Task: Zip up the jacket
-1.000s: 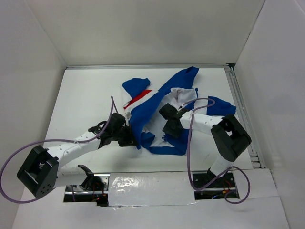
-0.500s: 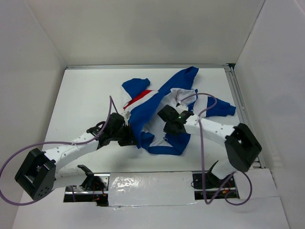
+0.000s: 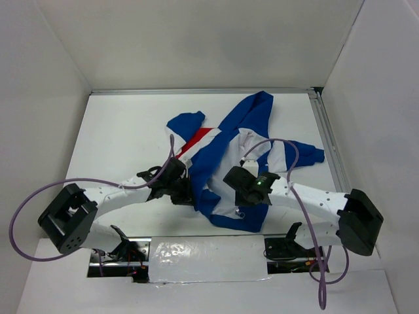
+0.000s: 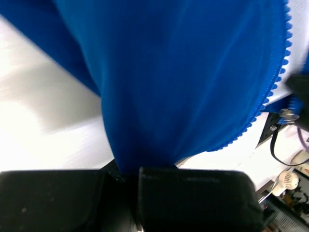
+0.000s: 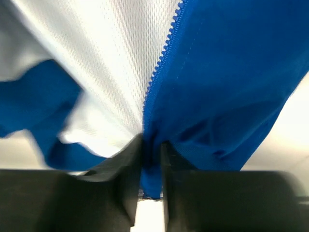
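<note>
Clamping jacket [image 3: 243, 119], left end effector [image 4: 133, 171]

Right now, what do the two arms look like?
The left arm and right arm are white tubes with chunky black joints. The left end effector and right end effector are black. A purple cable loops along each; a green light dots the right.

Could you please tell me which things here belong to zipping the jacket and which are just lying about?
Job in hand: jacket; left gripper, clamped on it; right gripper, opening.
Lying about: purple cables; shiny tape strip; metal side rail.
</note>
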